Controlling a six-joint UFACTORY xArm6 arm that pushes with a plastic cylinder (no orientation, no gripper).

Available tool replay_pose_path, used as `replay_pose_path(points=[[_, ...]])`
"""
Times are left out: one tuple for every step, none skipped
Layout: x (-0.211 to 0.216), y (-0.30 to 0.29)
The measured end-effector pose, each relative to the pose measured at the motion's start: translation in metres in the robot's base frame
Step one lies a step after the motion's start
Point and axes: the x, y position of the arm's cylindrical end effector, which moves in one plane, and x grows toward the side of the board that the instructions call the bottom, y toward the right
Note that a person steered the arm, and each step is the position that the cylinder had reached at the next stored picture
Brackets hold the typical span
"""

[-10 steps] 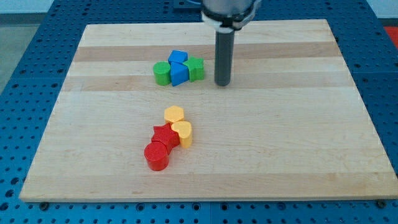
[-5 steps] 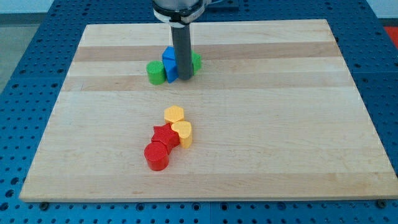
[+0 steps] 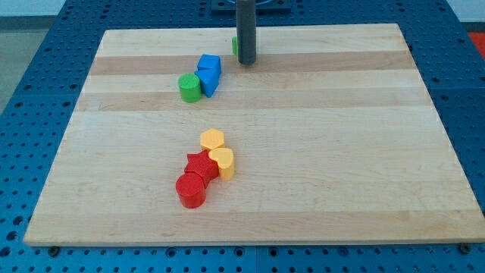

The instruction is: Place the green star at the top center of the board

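Observation:
The green star (image 3: pixel 236 46) is near the top centre of the wooden board (image 3: pixel 341 152), almost wholly hidden behind my rod; only a green sliver shows at the rod's left. My tip (image 3: pixel 245 62) rests on the board just below and in front of the star. Left behind at the view's left are two blue blocks (image 3: pixel 208 72) and a green cylinder (image 3: pixel 189 88), touching each other, a short way down and left of my tip.
Lower on the board sits a cluster: a yellow hexagon (image 3: pixel 212 139), a yellow heart (image 3: pixel 222 162), a red star (image 3: pixel 199 164) and a red cylinder (image 3: pixel 191 190). A blue pegboard table (image 3: pixel 30 76) surrounds the board.
My tip swept left into the green and blue cluster, then up the board. The green star has left the cluster and moved to the top centre. The blue blocks and green cylinder shifted slightly left.

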Motion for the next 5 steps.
replay_pose_path(points=[[-0.023,0.001],[-0.040,0.002],[-0.043,0.003],[-0.026,-0.016],[-0.051,-0.057]])
